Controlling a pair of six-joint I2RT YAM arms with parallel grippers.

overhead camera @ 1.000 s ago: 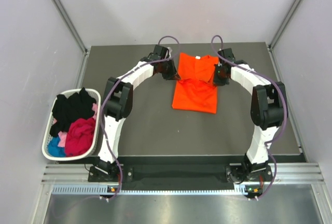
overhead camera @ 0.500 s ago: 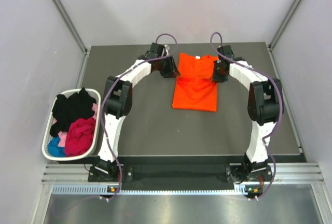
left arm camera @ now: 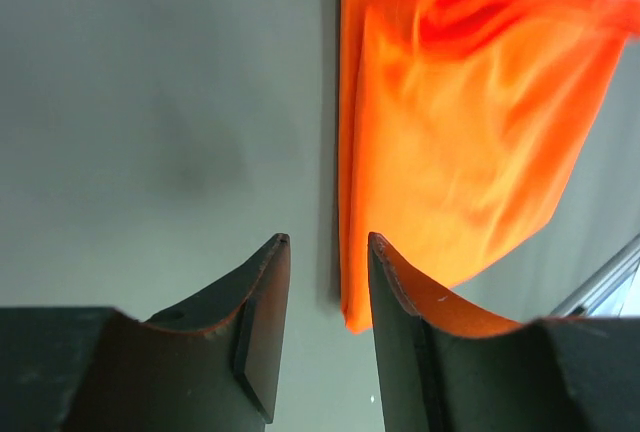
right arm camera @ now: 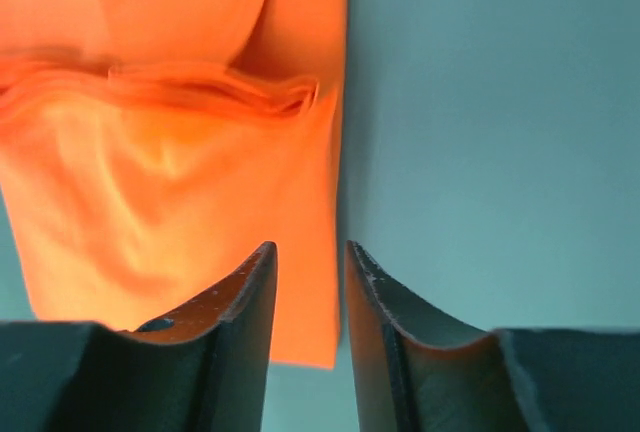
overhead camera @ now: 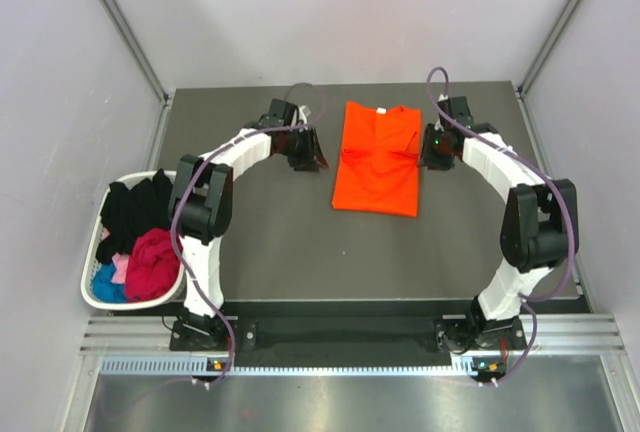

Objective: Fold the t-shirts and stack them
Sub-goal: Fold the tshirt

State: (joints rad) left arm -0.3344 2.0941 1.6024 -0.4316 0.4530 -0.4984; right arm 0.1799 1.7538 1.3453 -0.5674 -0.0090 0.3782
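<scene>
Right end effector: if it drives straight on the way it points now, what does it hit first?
Most likely the orange t-shirt, near its side edge, lying on the table; depth is unclear in the wrist view.

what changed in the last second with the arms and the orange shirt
Both grippers drew away from the orange t-shirt. The left gripper slid out to the left and the right gripper to the right. Both now sit beside the cloth, jaws slightly apart and empty. The shirt stayed folded where it lay, and the basket of other shirts is unchanged.
</scene>
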